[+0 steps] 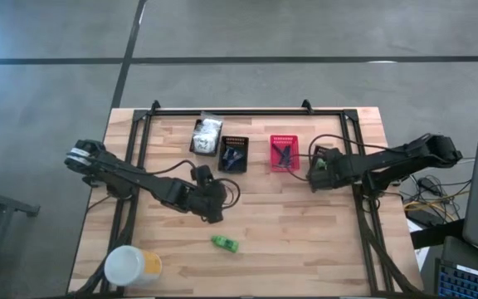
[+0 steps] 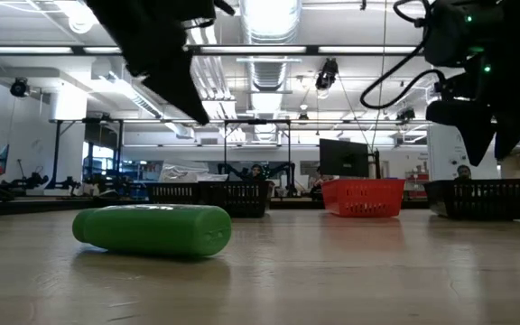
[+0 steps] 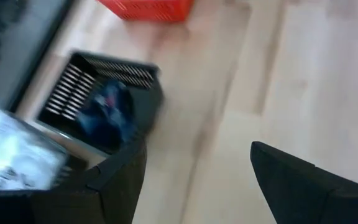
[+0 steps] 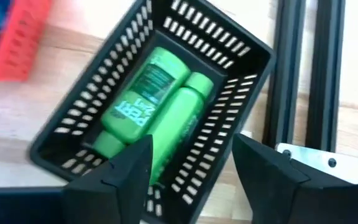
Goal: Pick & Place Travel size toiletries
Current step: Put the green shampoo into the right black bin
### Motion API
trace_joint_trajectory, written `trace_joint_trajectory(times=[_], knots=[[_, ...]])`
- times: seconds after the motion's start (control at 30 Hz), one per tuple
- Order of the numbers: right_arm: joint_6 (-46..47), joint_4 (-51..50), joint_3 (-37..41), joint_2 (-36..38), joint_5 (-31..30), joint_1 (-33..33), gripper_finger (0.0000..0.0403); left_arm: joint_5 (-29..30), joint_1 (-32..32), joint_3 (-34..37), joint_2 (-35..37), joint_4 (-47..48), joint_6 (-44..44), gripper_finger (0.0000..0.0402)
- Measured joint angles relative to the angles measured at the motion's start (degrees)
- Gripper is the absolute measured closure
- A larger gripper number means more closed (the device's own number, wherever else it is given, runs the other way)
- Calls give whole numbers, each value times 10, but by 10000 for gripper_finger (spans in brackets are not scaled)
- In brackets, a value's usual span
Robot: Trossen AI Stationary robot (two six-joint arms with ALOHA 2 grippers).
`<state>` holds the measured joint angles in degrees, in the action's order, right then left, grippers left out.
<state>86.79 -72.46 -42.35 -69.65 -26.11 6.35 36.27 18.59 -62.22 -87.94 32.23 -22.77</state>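
One bright green pack [image 1: 225, 243] [image 2: 152, 228] lies on its side on the bare table, toward the near edge. My left gripper [image 1: 213, 209] [image 3: 196, 149] hovers open and empty just left of and beyond it. My right gripper [image 1: 315, 170] [image 4: 191, 143] is open above a black basket [image 4: 73, 134] at the right. Two green packs [image 4: 157, 106] lie side by side on that basket's floor. White packets [image 1: 207, 131] fill the far-left black basket. Dark items [image 1: 233, 154] [image 3: 107, 115] lie in the black basket beside it.
A red basket [image 1: 285, 154] [image 2: 362, 197] stands between the black baskets along the far half. The big white-and-yellow tub [image 1: 131, 267] stands at the near left corner. A black frame rail [image 4: 303, 68] runs close beside the right basket. Bare wood [image 1: 305, 241] lies near the green pack.
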Motion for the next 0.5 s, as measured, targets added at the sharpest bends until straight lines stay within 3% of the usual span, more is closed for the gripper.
trace_joint_trajectory(times=[0.2,0.33,0.5], knots=[[-39,19,-22,0,4,0,159,-145,3,1,1,39,3,115],[-107,71,-30,0,7,0,146,-254,26,8,1,35,73,123],[-152,138,-33,0,13,0,134,-309,65,37,-7,-9,138,126]])
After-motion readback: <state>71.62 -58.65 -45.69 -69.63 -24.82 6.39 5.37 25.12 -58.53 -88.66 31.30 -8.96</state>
